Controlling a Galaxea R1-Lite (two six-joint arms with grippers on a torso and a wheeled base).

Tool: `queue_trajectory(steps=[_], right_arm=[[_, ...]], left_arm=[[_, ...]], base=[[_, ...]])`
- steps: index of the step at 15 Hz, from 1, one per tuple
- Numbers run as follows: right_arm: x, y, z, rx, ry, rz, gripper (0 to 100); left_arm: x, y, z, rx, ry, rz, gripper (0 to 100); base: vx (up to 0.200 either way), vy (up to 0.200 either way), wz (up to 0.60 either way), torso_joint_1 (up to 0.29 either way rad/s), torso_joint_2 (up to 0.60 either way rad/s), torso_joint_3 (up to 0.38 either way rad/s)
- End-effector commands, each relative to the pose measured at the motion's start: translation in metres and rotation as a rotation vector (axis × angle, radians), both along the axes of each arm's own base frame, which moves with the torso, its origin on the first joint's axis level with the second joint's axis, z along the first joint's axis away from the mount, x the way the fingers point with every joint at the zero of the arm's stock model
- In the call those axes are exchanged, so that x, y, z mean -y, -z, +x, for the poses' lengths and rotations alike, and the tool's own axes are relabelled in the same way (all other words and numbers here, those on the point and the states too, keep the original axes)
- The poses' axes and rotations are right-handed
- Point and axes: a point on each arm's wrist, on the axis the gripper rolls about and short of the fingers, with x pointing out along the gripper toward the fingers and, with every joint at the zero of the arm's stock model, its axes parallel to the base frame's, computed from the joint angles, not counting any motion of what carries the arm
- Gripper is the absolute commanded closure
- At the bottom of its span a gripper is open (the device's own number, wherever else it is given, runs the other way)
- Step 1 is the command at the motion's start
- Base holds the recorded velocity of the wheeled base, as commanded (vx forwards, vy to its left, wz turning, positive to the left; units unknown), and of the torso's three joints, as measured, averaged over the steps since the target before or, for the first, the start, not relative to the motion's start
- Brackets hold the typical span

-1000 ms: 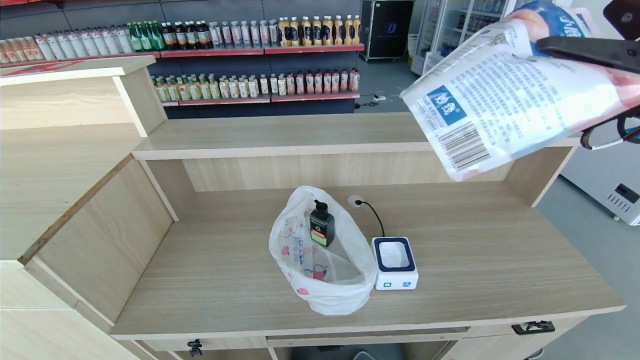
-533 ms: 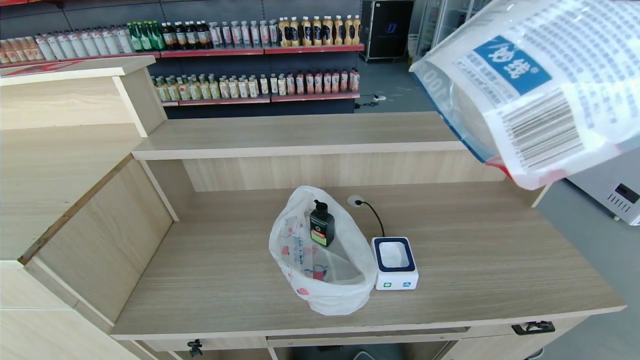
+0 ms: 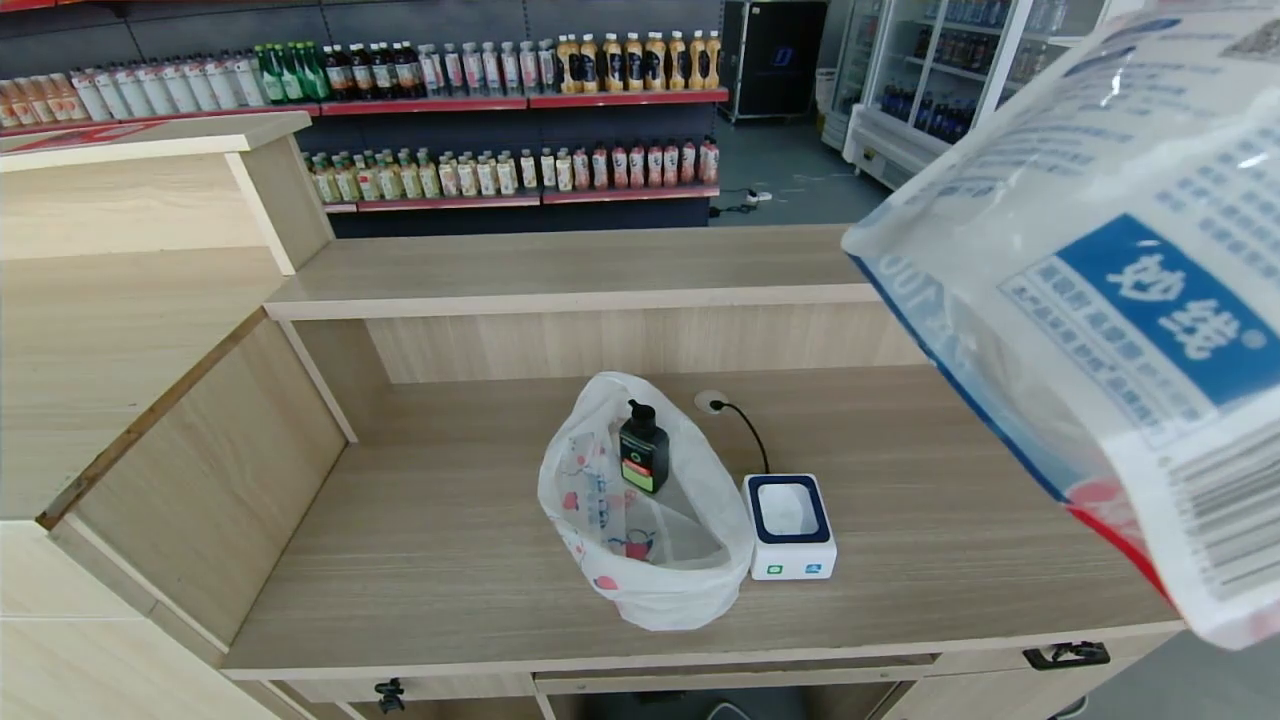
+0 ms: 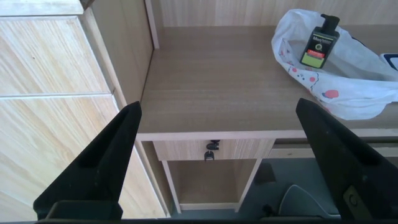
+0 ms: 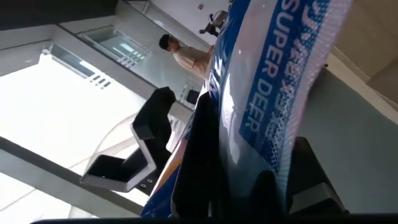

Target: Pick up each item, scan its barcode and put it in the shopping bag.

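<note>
Counter (image 3: pixel 950 520): one, light wood, with a raised ledge at the far side.

Pouch (image 3: pixel 1130 300): one, white with blue and red edging. I see it held in the air on the right, close to the head camera and above the counter's right end, well apart from the scanner. The side facing the camera carries one blue panel with white characters, blocks of small print and one barcode at the lower corner. From the right wrist, a blue band with white lettering runs along its edge (image 5: pixel 280 81). Right gripper (image 5: pixel 249 180): fingers clamped on the pouch.

Left gripper (image 4: pixel 217 104): two dark fingers spread wide apart, nothing between them, out past the counter's front left corner.

Shopping bag (image 3: pixel 640 540): one, thin white plastic with red and blue print, mouth open, mid-counter.

Scanner (image 3: pixel 790 525): one, a white box with a dark-framed window on top, just beside the bag on its right. Two small marks on its front, one green, one blue.

Pump bottle (image 3: pixel 643 452): one, black, upright inside the bag at its far side; label red over green, text too small to tell.

Cable (image 3: pixel 745 430): one, black, running from the scanner to a counter grommet.
</note>
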Motion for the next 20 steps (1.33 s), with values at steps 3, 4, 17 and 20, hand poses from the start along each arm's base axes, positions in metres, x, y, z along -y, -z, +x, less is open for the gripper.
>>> queue_trajectory(steps=[3,4,17,20], right_arm=[[0.002,0.017,-0.006,0.043,0.02,-0.015,100],[0.001,0.019,-0.004,0.052,0.025,-0.018,100],[-0.016,0.061,0.044,0.102,0.025,-0.087,100],[-0.018,0.064,0.049,0.091,0.021,-0.092,100]], left_arm=[[0.0,0.0,0.0,-0.001,-0.002,0.0,0],[0.0,0.0,0.0,-0.001,-0.001,0.0,0],[0.0,0.0,0.0,-0.001,-0.001,0.0,0],[0.0,0.0,0.0,-0.001,-0.001,0.0,0]], base=[[0.0,0.0,0.0,0.0,0.0,0.0],[0.0,0.0,0.0,0.0,0.0,0.0],[0.0,0.0,0.0,0.0,0.0,0.0],[0.0,0.0,0.0,0.0,0.0,0.0]])
